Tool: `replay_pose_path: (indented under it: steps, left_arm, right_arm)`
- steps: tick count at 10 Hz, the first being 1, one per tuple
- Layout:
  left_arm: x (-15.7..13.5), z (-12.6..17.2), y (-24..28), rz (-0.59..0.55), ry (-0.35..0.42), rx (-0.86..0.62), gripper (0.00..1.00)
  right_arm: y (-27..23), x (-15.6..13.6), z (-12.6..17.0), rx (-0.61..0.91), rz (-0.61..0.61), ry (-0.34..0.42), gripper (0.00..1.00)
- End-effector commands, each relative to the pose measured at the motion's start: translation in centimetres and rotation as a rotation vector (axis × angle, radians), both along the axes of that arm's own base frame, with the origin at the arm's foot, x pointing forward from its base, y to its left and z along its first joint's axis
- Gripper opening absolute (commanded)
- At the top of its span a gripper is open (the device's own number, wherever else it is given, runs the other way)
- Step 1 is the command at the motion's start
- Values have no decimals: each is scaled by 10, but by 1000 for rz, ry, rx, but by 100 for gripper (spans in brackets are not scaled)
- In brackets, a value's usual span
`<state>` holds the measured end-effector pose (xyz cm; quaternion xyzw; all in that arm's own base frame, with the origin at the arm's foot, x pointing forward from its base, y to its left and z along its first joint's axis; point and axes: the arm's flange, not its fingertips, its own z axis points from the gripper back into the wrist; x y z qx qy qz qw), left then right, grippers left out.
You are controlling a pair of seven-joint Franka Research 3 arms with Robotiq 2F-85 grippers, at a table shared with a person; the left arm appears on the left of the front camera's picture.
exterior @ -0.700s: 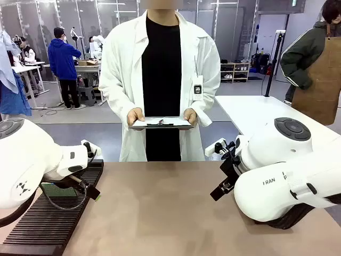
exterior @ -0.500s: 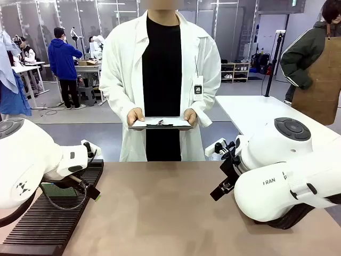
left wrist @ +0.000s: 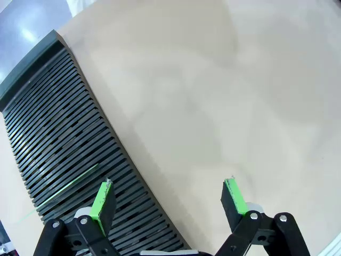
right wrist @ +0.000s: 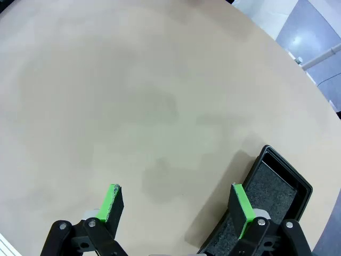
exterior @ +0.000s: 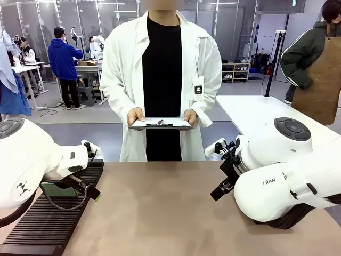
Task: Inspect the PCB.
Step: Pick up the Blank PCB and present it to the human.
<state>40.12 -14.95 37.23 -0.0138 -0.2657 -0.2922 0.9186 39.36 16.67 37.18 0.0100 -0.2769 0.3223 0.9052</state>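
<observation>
PCB (exterior: 58, 190) x1 in rack (exterior: 42, 226); pincers (left wrist: 169, 194) (right wrist: 177, 205) x2 spread

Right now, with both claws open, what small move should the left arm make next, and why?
Probably shift the left claw sideways over the slotted rack: the PCB stands edge-on in a slot beyond one green pad, while the open claw's gap hangs mostly over bare table.
</observation>
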Motion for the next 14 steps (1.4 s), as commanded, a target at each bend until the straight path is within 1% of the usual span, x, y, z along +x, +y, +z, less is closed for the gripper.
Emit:
replay_pose_path:
  steps: [1,4,5,7,8,9,10,11,12,13,14]
  left_arm:
    - [0,0,0,0,0,0,100]
    - [0,0,0,0,0,0,100]
    - [2,14,2,-1,1,-9,100]
    - [-1,38,7,-18,40,-49,100]
    - [-3,53,12,-31,86,-99,100]
    - [-7,67,19,-50,139,-128,100]
    - [-11,81,33,-77,202,-241,100]
    - [-17,87,49,-97,276,-387,100]
    - [-24,89,71,-83,333,-490,100]
    - [-35,92,95,-94,333,-634,100]
    - [-50,90,121,-88,340,-740,100]
  right_arm:
    - [0,0,0,1,-1,0,100]
    - [0,0,0,0,0,0,100]
    - [-1,2,15,8,4,5,100]
    - [-6,8,46,56,9,81,100]
    - [-12,9,63,108,10,131,100]
    - [-19,7,80,186,18,207,100]
    - [-34,4,96,293,20,298,100]
    - [-53,1,104,408,10,380,100]
    - [-74,-5,107,513,-1,430,100]
    - [-96,-12,107,643,-13,458,100]
    - [-120,-22,101,798,-6,523,100]
